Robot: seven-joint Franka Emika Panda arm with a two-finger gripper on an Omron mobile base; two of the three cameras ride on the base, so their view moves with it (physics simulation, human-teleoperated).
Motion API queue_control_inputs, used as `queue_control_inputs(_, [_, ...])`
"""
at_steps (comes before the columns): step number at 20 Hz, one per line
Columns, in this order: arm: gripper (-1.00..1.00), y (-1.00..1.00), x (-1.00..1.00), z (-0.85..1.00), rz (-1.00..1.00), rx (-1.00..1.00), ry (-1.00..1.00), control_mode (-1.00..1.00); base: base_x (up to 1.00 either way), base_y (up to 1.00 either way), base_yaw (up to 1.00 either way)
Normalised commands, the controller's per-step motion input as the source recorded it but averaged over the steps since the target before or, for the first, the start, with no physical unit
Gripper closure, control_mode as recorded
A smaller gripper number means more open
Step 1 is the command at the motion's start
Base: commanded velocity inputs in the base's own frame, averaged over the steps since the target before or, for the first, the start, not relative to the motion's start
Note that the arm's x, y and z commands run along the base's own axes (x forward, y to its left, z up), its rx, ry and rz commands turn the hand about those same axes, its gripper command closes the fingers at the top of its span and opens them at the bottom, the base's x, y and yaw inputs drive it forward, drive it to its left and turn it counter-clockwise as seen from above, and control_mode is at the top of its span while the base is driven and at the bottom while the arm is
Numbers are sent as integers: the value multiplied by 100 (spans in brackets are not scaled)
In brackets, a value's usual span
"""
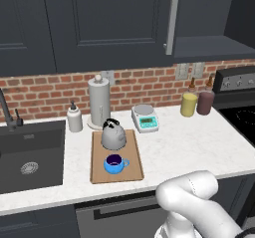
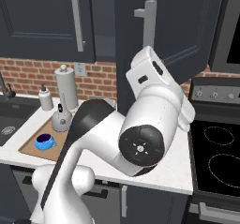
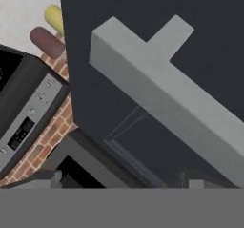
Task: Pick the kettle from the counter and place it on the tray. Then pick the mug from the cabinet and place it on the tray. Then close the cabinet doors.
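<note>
Kettle (image 1: 113,135) and mug (image 1: 115,163) sit on the tray (image 1: 99,173); paper-towel roll (image 1: 99,102) and scale (image 1: 145,118) behind. Pincer spread, facing the door handle (image 3: 167,98).

occluded: tray (image 2: 29,142) far end behind arm | cut off: sink (image 1: 30,152) left edge

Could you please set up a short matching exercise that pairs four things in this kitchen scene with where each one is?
Things:
1. kettle
2. mug
3. scale
4. soap bottle

Places:
A. on the counter, right of the paper towels
B. far end of the tray
C. beside the sink
D. near end of the tray

Pairs: 1-B, 2-D, 3-A, 4-C
</note>
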Motion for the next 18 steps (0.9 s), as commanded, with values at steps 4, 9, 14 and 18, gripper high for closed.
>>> queue_control_inputs(4, [-100,57,82,-6,5,-3,5,-100,0,0,0])
queue_control_inputs(9, [-100,55,88,-7,7,-2,5,-100,0,0,0])
queue_control_inputs(14, [-100,48,99,-6,10,0,1,-100,0,0,0])
queue_control_inputs(18, [-100,43,100,-11,10,0,4,-100,0,0,0])
